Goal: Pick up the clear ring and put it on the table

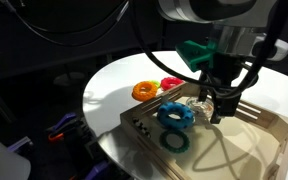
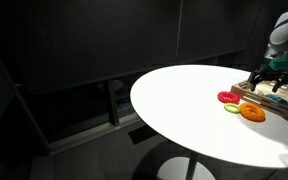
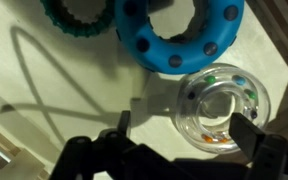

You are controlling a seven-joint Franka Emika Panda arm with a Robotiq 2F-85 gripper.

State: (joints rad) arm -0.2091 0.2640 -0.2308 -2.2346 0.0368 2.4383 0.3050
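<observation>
The clear ring [image 3: 197,118], glassy with small coloured beads inside, lies flat on the floor of the light wooden tray [image 1: 134,126]. It shows faintly in an exterior view [image 1: 197,103]. My gripper [image 3: 184,130] hangs just above it, open. One finger is left of the ring and the other at its right edge, and neither is closed on it. In both exterior views the gripper [image 1: 212,108] [image 2: 268,76] is low over the tray. The round white table [image 1: 109,90] [image 2: 184,100] holds the tray.
A blue ring [image 3: 174,40] [image 1: 176,115] and a dark teal ring [image 3: 79,20] [image 1: 174,141] lie in the tray beside the clear ring. An orange ring [image 1: 144,91] [image 2: 252,113] and a red ring [image 1: 171,83] [image 2: 228,97] lie on the table near the tray.
</observation>
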